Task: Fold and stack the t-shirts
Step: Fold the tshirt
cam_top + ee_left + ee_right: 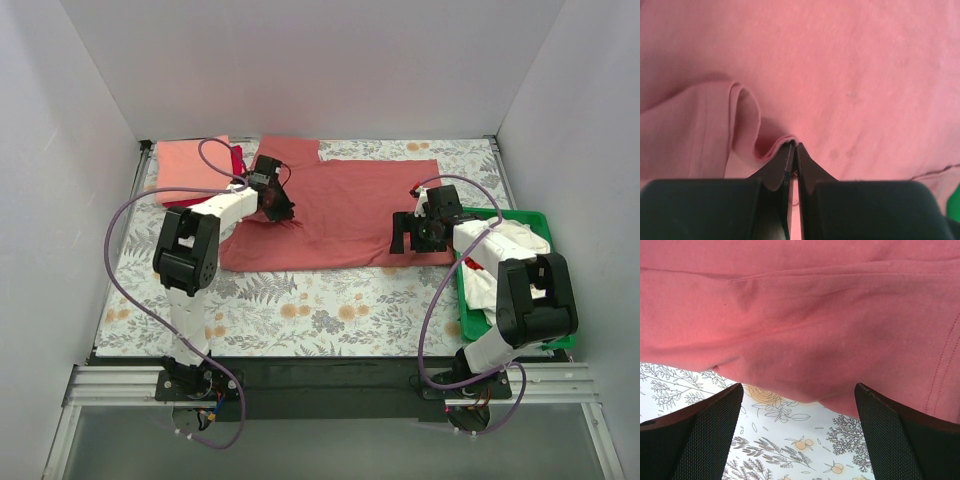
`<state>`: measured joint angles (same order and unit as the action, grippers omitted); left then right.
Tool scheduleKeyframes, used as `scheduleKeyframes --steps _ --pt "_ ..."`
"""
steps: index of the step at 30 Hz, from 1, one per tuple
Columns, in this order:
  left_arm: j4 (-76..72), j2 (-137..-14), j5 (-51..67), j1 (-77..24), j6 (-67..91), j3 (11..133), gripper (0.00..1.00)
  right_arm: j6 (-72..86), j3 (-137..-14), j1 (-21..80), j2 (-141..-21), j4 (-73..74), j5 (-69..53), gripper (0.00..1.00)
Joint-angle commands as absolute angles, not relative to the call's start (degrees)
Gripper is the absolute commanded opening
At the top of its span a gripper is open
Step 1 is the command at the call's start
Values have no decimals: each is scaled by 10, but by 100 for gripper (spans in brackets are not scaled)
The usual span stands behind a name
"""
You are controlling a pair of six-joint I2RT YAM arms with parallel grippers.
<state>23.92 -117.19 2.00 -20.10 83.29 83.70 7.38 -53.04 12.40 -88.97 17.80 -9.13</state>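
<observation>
A dusty brick-red t-shirt [340, 210] lies spread across the middle of the table. My left gripper [276, 205] is shut on a pinched fold of its left part; the left wrist view shows the cloth [850, 75] bunched at the fingertips [794, 146]. My right gripper [412, 235] is open and empty at the shirt's right edge, with the hem [805, 340] just beyond its fingers. A salmon-pink shirt [190, 165] lies folded at the back left on a crimson one [237, 160]. A cream-white shirt [500, 255] lies crumpled in the green tray [470, 320].
The floral tablecloth [330, 310] covers the table. White walls close in the left, back and right sides. The green tray stands at the right edge beside my right arm. Purple cables loop from both arms.
</observation>
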Motion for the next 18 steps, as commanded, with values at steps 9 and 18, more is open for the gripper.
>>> scheduleKeyframes --steps 9,18 --pt "232 -1239 -1 -208 784 970 0 76 -541 122 -897 176 -77 98" --pt "223 -1239 132 -211 677 961 80 76 -537 122 -883 184 -71 98"
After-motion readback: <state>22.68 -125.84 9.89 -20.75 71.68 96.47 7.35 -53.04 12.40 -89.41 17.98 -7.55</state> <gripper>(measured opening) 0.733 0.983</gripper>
